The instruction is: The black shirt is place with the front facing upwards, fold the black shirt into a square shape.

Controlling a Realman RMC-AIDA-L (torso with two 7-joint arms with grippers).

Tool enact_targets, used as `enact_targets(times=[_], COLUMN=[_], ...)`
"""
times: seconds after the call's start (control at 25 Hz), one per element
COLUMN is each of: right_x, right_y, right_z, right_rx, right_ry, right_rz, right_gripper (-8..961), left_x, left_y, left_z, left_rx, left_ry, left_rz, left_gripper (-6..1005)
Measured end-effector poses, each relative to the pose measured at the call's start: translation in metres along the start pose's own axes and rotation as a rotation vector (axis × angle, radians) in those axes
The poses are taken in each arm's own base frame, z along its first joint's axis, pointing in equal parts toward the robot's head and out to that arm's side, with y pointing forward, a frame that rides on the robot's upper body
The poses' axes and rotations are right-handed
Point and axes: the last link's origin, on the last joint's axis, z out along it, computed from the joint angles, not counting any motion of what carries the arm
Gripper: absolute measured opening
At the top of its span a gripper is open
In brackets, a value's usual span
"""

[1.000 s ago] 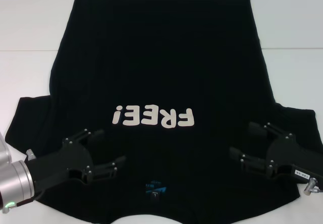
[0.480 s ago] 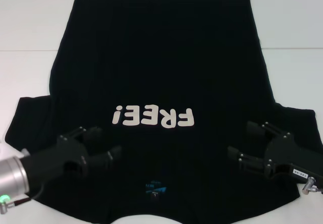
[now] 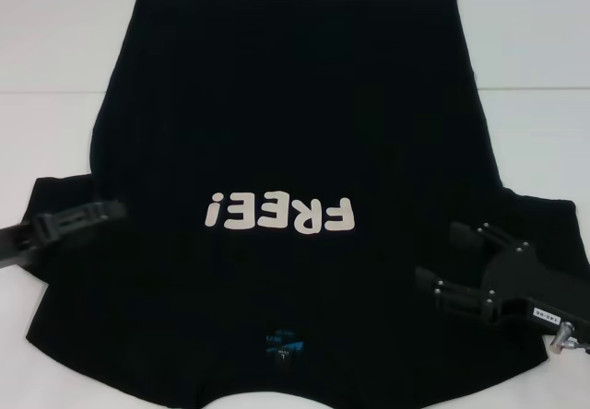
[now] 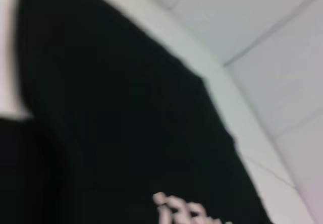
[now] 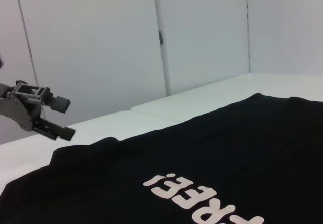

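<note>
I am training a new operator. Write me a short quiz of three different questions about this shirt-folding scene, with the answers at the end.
1. True or false: the black shirt lies flat with its lettering facing up.
2. Which gripper is over the sleeve at the shirt's edge, seen side-on: A) the left gripper, B) the right gripper?
3. Fill in: the right gripper's fingers are ____ (open or shut) above the fabric.

Key:
1. True; nothing is folded yet.
2. A; the right gripper is over the opposite shoulder area.
3. Open; nothing is held between them.
</note>
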Motion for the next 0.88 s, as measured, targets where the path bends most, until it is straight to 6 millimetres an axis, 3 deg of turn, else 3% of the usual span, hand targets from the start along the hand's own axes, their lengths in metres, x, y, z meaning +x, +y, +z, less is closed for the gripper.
enact_targets(times=[0.16,0.44,0.88], right_x=[0.0,-0.001,-0.003], right_y=[0.0,0.003,0.002], right_z=[0.001,0.006,0.007], right_rx=[-0.002,-0.019,-0.023], right_ry=[0.005,-0.002,-0.006], right_rz=[-0.001,0.009,0.012], right_gripper=[946,947,947], left_x=[0.014,0.025,0.015], left_y=[-0.013,-0.029,-0.044], left_z=[-0.017,-0.038,-0.037], left_rx=[0.09,0.172,0.252], left_ry=[0.008,0.085,0.083], left_rz=[-0.192,-0.317,-0.38], left_gripper=[936,933,925])
